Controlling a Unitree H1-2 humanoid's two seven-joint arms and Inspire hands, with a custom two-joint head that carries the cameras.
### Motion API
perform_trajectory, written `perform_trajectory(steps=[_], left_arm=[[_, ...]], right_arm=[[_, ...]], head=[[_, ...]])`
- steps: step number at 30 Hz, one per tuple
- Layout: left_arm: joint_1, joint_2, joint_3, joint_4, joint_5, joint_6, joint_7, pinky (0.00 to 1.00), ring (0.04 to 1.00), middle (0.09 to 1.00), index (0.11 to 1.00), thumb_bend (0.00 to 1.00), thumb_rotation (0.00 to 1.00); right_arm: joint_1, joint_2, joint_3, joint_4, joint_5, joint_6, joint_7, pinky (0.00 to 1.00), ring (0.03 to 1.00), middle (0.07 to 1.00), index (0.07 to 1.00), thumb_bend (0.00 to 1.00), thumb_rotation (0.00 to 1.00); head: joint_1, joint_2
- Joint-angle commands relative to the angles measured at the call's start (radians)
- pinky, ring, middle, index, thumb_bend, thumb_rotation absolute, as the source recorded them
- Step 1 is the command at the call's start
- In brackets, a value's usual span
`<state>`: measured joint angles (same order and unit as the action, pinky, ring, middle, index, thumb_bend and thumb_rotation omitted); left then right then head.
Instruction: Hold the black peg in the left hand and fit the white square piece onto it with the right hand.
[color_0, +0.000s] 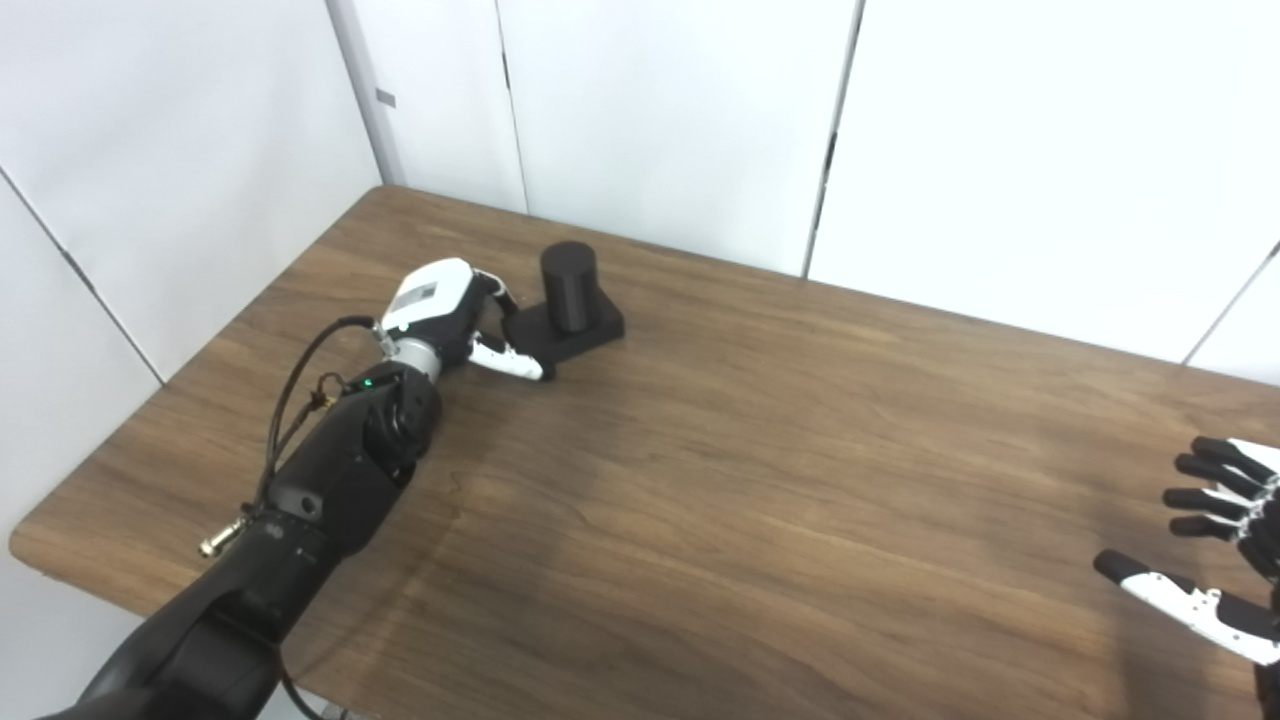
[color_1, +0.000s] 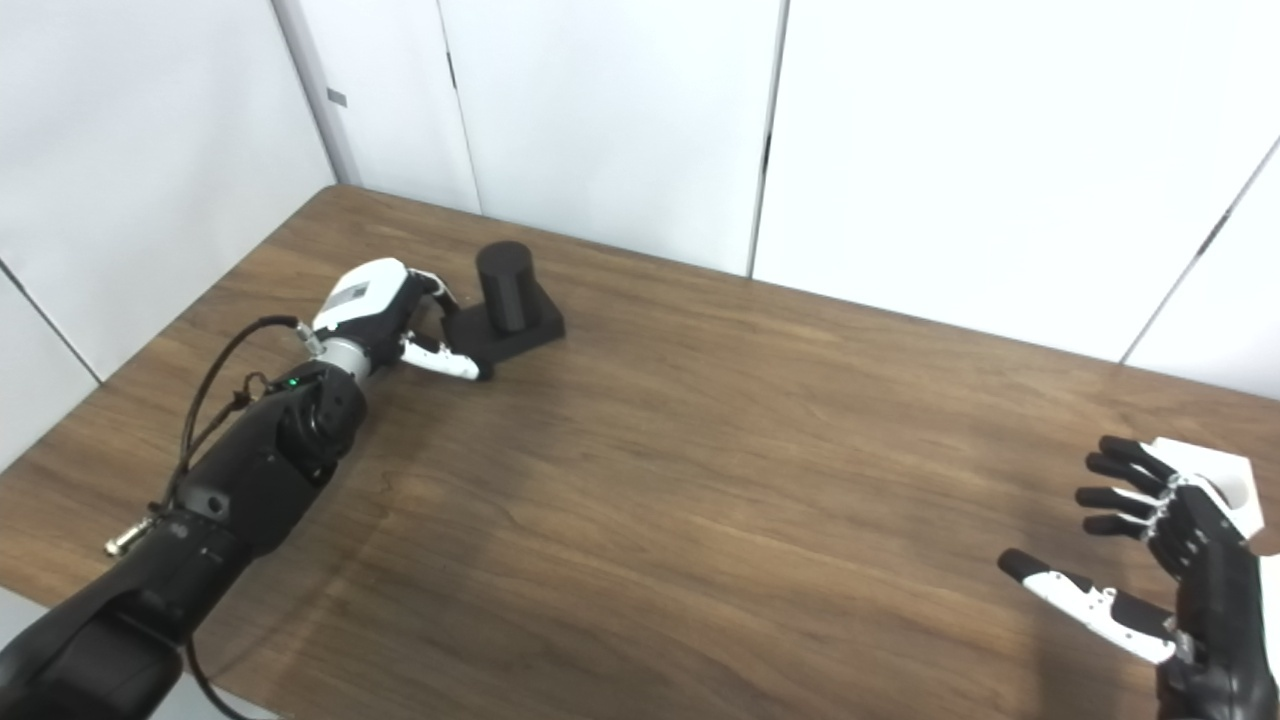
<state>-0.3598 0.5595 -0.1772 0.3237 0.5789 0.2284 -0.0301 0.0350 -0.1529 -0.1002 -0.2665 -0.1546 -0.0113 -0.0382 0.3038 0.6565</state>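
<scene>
Your left arm stretches far out across the wooden surface (color_0: 760, 470), and your left hand (color_0: 450, 315) sits right against the black peg (color_0: 568, 285). Its thumb lies along the near edge of the peg's base, with the other fingers curled in at the left side of that base. Whether the hand has truly clamped on it, you can't tell from here.

Your right hand (color_1: 1160, 560) hovers low at the right edge, palm turned inward, fingers spread apart and thumb pointing left, holding nothing.

Count it up: one black peg, one white square piece (color_1: 1215, 480), two hands.

The peg is a short matte black cylinder standing upright on a flat square black base, set toward the far left of the surface. The white square piece lies at the far right, just behind your right hand's fingers, partly hidden by them; a round opening shows in its top. The two parts are well apart.
</scene>
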Motion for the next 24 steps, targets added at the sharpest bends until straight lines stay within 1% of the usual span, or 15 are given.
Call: perform_trajectory(steps=[1,4,8,10,14,17,19,24], left_arm=[[0.010,-0.020,-0.049,-0.033,-0.016,-0.061,-0.056,0.81,0.904,0.853,0.484,0.52,0.05],[0.026,-0.030,-0.090,-0.061,-0.004,-0.104,-0.062,0.88,0.922,0.851,0.485,0.52,0.06],[0.034,-0.047,-0.139,-0.090,0.019,-0.155,-0.053,0.88,0.911,0.844,0.485,0.52,0.06],[0.029,-0.050,-0.178,-0.108,0.049,-0.180,-0.063,0.85,0.903,0.853,0.487,0.52,0.06],[0.018,-0.061,-0.226,-0.130,0.063,-0.237,-0.072,0.84,0.907,0.854,0.487,0.52,0.07],[0.008,-0.073,-0.259,-0.139,0.071,-0.276,-0.079,0.84,0.910,0.851,0.487,0.52,0.07],[-0.001,-0.081,-0.289,-0.141,0.094,-0.302,-0.080,0.81,0.902,0.849,0.487,0.52,0.07],[-0.007,-0.111,-0.330,-0.160,0.093,-0.333,-0.110,0.83,0.906,0.845,0.486,0.52,0.07]], right_arm=[[-0.027,-0.006,-0.006,-0.014,0.000,-0.052,-0.010,0.51,0.608,0.694,0.705,0.52,0.00],[-0.027,-0.007,-0.004,-0.012,-0.001,-0.049,-0.009,0.52,0.615,0.699,0.706,0.52,0.00],[-0.026,-0.004,-0.006,-0.008,0.003,-0.049,-0.011,0.52,0.617,0.700,0.708,0.52,0.00],[-0.026,-0.003,-0.008,-0.002,0.009,-0.057,-0.012,0.51,0.613,0.700,0.707,0.52,0.00],[-0.026,-0.003,-0.007,0.006,0.001,-0.067,-0.019,0.51,0.616,0.698,0.713,0.53,0.00],[-0.028,-0.004,-0.007,0.015,-0.005,-0.087,-0.025,0.53,0.619,0.697,0.714,0.53,0.00],[-0.030,-0.005,-0.008,0.028,-0.008,-0.108,-0.031,0.52,0.612,0.694,0.709,0.53,0.00],[-0.030,-0.003,-0.005,0.034,-0.026,-0.108,-0.038,0.52,0.610,0.691,0.705,0.53,0.00]], head=[[-0.006,0.001],[-0.013,0.002],[-0.027,0.003],[-0.031,0.005],[-0.054,0.010],[-0.075,0.014],[-0.086,0.017],[-0.102,0.021]])
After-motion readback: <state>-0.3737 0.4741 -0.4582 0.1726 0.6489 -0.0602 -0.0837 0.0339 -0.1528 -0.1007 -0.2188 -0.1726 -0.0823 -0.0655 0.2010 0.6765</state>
